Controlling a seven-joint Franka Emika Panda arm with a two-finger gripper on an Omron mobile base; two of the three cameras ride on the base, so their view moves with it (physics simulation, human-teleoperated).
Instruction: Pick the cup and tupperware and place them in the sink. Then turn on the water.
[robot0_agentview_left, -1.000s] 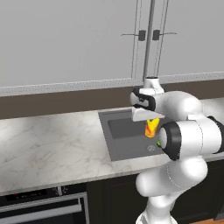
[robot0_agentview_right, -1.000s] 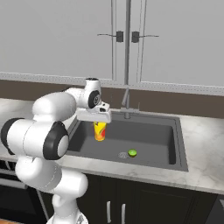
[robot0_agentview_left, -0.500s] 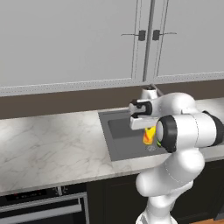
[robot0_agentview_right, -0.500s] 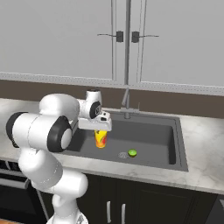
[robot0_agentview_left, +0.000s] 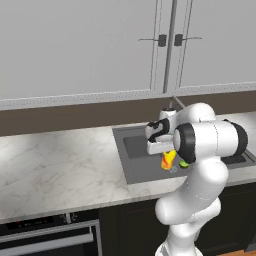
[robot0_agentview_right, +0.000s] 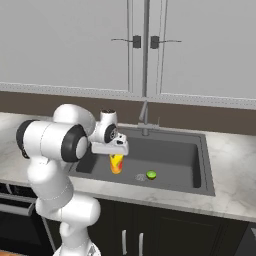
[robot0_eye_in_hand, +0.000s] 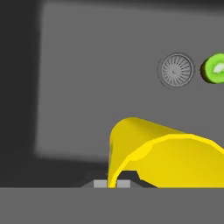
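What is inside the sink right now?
Inside the sink: the yellow cup, held by the shut gripper over the basin floor, the round drain and a small green round object. The arm hides the left part of the basin.

Glossy yellow cup (robot0_eye_in_hand: 175, 157), matt dark sink (robot0_agentview_right: 170, 155), marble counter (robot0_agentview_left: 55, 165).

- The cup (robot0_agentview_right: 116, 163) is hanging inside the sink (robot0_agentview_right: 199, 172), under the end effector (robot0_agentview_right: 116, 152).
- The round fruit (robot0_agentview_right: 151, 175) is lying beside the drain (robot0_agentview_right: 139, 176), right of the cup.
- The faucet (robot0_agentview_right: 144, 121) is standing behind the sink.
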